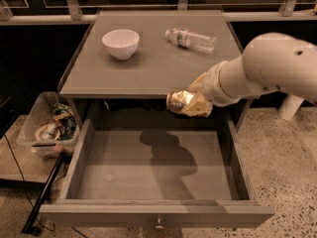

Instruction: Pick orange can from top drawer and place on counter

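The end effector (192,103), clamped on the can (177,101), hangs above the drawer (148,213) at the front of the bench (148,68); clearing that edge first seems wise.

Can (177,101) in gripper (191,105) jaws above drawer (119,175)

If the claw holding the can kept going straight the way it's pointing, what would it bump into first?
Probably nothing soon. The claw, shut on the can, points left along the front edge of the counter, above the open drawer. That path looks free, though depth is hard to judge.
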Robot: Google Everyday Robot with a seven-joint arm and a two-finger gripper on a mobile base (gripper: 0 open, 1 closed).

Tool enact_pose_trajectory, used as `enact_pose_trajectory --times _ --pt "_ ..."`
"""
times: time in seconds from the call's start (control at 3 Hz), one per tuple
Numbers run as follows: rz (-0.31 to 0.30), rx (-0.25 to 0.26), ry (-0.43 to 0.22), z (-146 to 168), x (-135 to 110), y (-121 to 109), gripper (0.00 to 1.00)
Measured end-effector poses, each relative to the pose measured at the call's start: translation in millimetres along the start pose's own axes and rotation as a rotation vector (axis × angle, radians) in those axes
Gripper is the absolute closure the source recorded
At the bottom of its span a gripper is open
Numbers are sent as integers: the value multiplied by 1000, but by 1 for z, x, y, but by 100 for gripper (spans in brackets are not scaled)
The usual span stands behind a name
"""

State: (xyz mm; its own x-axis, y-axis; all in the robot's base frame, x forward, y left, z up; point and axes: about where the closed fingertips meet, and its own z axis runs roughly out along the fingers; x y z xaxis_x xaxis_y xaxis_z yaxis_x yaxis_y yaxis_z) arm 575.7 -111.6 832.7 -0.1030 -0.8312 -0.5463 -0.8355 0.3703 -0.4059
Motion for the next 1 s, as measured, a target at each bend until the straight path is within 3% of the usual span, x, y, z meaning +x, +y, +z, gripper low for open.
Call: enact_pose_trajectory --times 0.33,0.67,1.0 --pt "0 30 34 -39 3 -27 100" --pt "1 27 36 -35 2 -22 100" --pt "25 37 24 -24 -5 -33 100"
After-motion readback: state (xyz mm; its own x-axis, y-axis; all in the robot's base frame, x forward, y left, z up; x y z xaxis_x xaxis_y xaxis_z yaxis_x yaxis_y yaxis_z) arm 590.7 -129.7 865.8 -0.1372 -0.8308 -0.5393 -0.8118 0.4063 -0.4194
